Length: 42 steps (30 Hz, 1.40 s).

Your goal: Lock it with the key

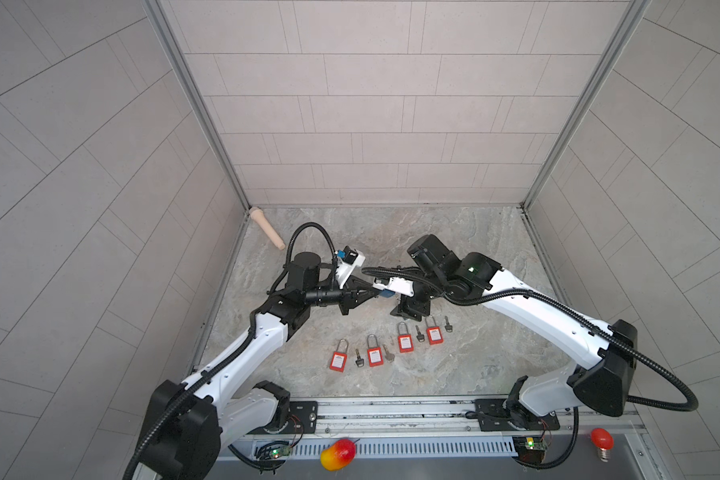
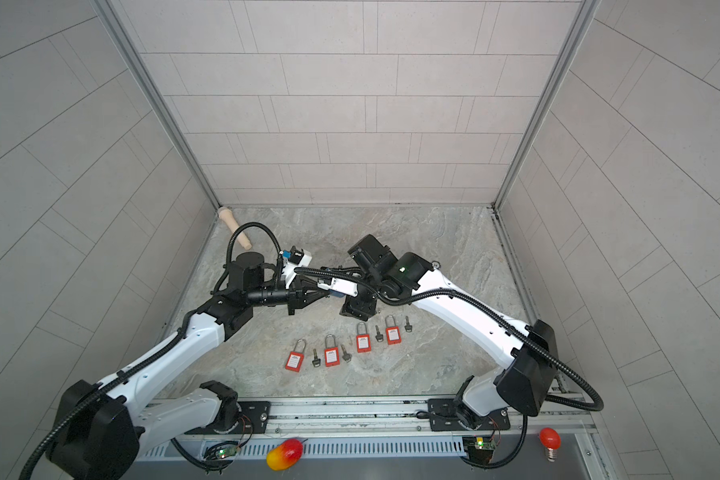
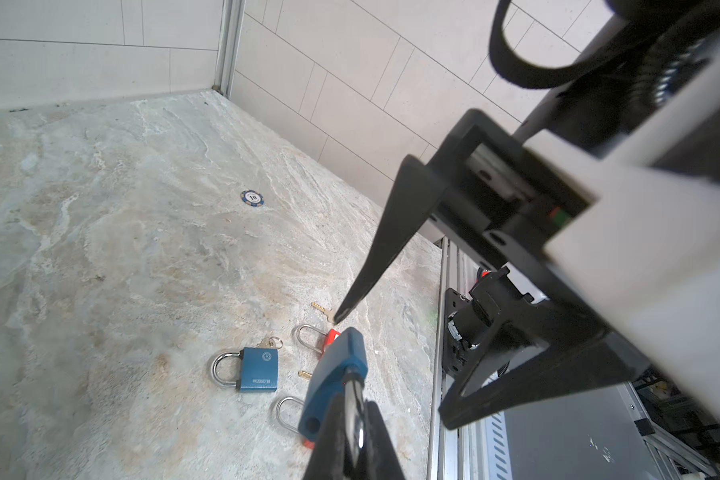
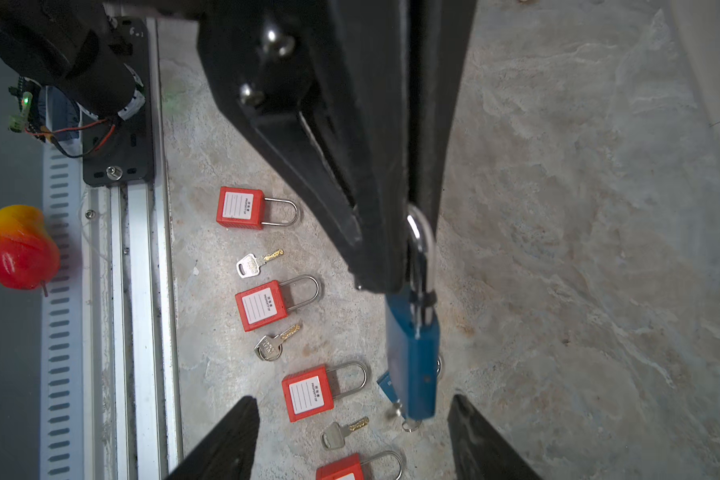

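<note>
1. Two arms nose to nose over the middle of the marble desk (image 1: pixel 454 249), wrists nearly touching in both top views.
2. Left gripper (image 3: pixel 355 399): clenched on the steel shackle of the blue padlock, nothing else in it. Right gripper (image 4: pixel 352 401): released, spread wide, empty.
3. Blue padlock (image 4: pixel 414 361): off the desk, carried by the left gripper alone. Long axis along the line between the two grippers, shackle end at the left gripper. Body end pointing into the gap of the right gripper, just short of its fingertips (image 4: pixel 248 405). Round empty hole on the face toward the left wrist camera. Probably the free shackle socket, so likely not latched yet.
4. Second blue padlock (image 3: pixel 258 370): flat on the desk below the held one.
5. Row of red padlocks (image 1: pixel 404 343) nearer the base rail, a loose key (image 1: pixel 420 333) beside each, off to the side of the held padlock.
6. Key bunch (image 3: pixel 272 343) on a ring: touching the body of the desk padlock; inserted or not, cannot tell. Under the held body's free end in the right wrist view, so nearer the free right gripper. Judgement: key pickup for the right arm, then entry along the padlock's long axis into the body end, left gripper holding steady.
</note>
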Motion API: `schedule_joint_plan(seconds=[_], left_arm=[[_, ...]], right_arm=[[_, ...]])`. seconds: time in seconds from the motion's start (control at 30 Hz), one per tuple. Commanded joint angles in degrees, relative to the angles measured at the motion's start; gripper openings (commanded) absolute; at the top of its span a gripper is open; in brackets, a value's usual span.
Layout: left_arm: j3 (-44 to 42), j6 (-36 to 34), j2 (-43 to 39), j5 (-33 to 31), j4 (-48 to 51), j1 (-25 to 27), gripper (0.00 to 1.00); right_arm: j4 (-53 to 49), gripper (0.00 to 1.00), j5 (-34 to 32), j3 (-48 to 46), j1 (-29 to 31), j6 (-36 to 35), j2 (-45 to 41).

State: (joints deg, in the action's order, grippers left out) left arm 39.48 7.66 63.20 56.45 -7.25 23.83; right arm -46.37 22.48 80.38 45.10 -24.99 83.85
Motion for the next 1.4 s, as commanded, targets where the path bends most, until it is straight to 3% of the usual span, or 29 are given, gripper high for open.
schedule_joint_plan(seconds=[0.0, 0.1, 0.3, 0.73, 1.1, 1.13, 1.2, 1.27, 1.37], left_arm=[[-0.72, 1.04, -1.49, 1.99, -6.07, 1.12, 0.00], [-1.03, 0.67, -1.91, 2.27, -6.20, 1.78, 0.00], [-1.78, -0.68, -3.02, 1.52, -5.75, 2.31, 0.00], [-0.21, -3.07, -3.67, 1.26, -3.65, 2.32, 0.00], [0.16, -3.08, -3.64, 0.99, -3.50, 2.31, 0.00], [0.24, -3.17, -3.58, 0.49, -3.09, 2.29, 0.01], [1.43, -5.96, -3.61, -1.09, 1.27, 2.27, 0.26], [3.93, -11.84, -3.94, -2.80, 8.70, 2.32, 0.40], [7.30, -19.05, -4.73, -5.30, 17.65, 2.28, 0.43]], right_arm=[[1.02, 0.70, -0.53, 2.43, 0.25, -0.54, 2.04], [-2.22, 0.65, -0.38, 5.69, 0.25, -0.90, 4.75], [-3.53, 0.43, 6.62, 6.81, 0.18, -2.29, 5.67], [-5.95, 0.35, 7.55, 4.44, -0.89, -3.71, 3.99], [-7.31, 0.12, 8.98, 5.26, -1.51, -4.49, 5.00], [-7.46, 0.10, 9.23, 5.31, -1.51, -4.58, 4.92], [-7.94, 0.07, 9.50, 5.49, -1.51, -4.80, 4.96], [-8.46, 0.06, 9.33, 5.73, -1.54, -4.81, 4.78], [-9.18, 0.06, 9.38, 5.78, -1.60, -4.95, 4.57]])
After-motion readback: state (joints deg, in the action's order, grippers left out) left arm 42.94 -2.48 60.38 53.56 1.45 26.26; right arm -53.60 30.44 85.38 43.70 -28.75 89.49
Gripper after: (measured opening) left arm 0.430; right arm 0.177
